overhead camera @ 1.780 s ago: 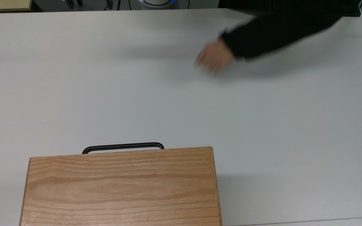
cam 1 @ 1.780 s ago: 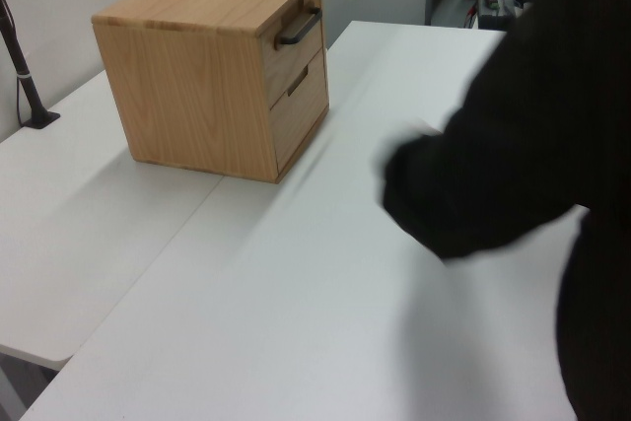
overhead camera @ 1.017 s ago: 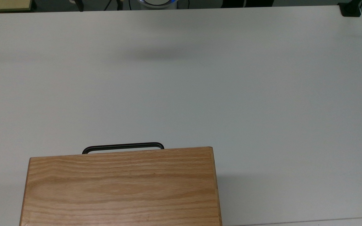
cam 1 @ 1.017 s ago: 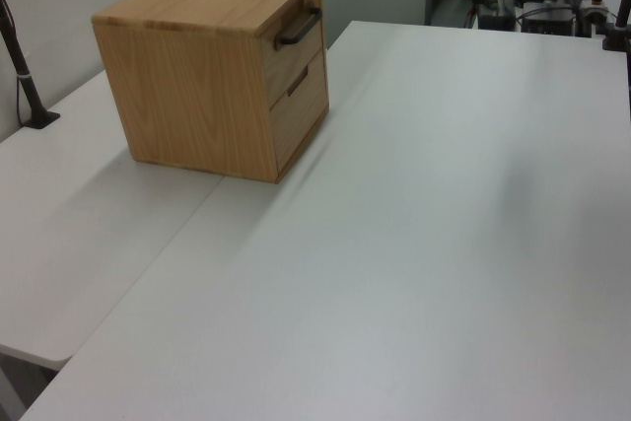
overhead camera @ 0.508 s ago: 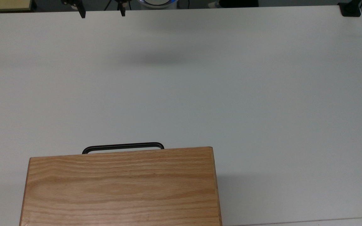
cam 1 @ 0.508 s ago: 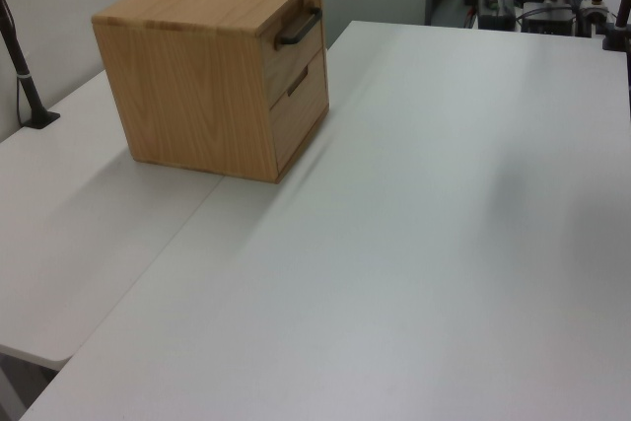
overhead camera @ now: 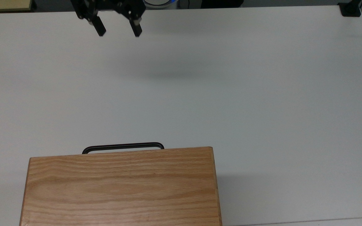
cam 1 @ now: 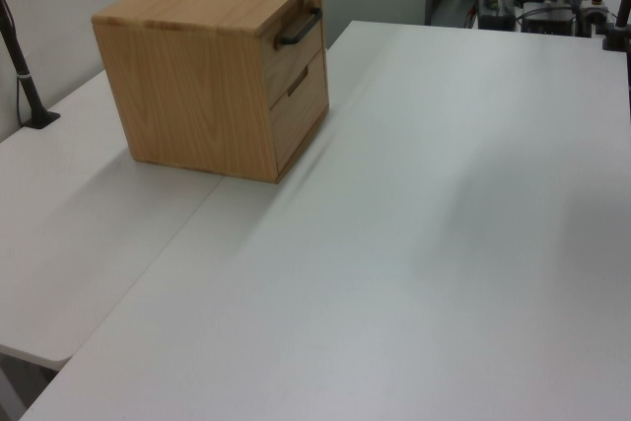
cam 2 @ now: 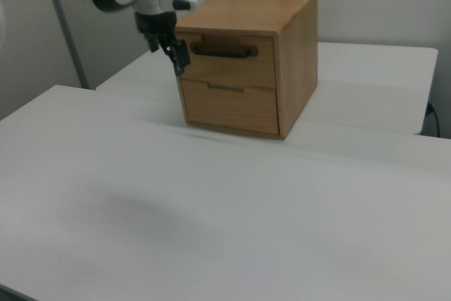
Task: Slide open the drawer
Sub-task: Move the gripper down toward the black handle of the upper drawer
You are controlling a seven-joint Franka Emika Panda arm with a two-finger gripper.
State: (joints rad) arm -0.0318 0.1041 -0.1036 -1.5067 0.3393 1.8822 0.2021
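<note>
The gripper (overhead camera: 118, 32) hangs above the white table (overhead camera: 262, 94) at the top view's upper edge, a little left of centre, fingers spread wide, holding nothing. The drawer (cam 2: 227, 58) sits closed in the oak casing (overhead camera: 121, 188) (black bar handle (overhead camera: 123, 146) facing the arm), well apart.

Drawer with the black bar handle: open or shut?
Shut: the drawer front sits flush with the casing; gripper is far off.
</note>
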